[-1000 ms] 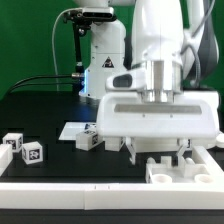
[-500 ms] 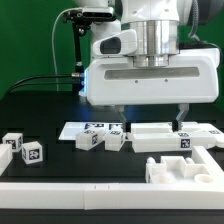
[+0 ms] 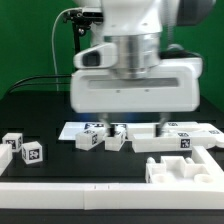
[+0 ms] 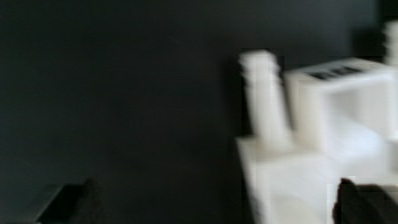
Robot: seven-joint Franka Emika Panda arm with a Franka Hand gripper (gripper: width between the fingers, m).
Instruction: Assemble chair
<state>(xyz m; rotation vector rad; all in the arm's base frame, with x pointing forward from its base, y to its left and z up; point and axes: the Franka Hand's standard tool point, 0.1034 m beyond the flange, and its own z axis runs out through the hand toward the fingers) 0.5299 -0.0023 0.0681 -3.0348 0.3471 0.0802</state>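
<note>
The chair lies in loose white tagged pieces on the black table. Two small blocks (image 3: 12, 143) (image 3: 33, 153) sit at the exterior view's left, and two more (image 3: 90, 140) (image 3: 114, 140) near the middle. A flat panel (image 3: 165, 141) and another piece (image 3: 197, 133) lie at the right. A chunky piece with recesses (image 3: 185, 168) rests in front of them. My gripper (image 3: 133, 124) hangs open above the middle pieces, holding nothing. In the wrist view a blurred white piece with pegs (image 4: 294, 120) lies below my open gripper (image 4: 217, 205), near one fingertip (image 4: 365, 203).
The marker board (image 3: 72, 129) lies flat behind the middle blocks. A white border rail (image 3: 60, 190) runs along the table's front edge. The robot's base (image 3: 100, 50) and cables stand at the back before a green backdrop.
My gripper has opened, let go of the chunky white piece at the front right, risen off it and shifted toward the exterior view's left.
</note>
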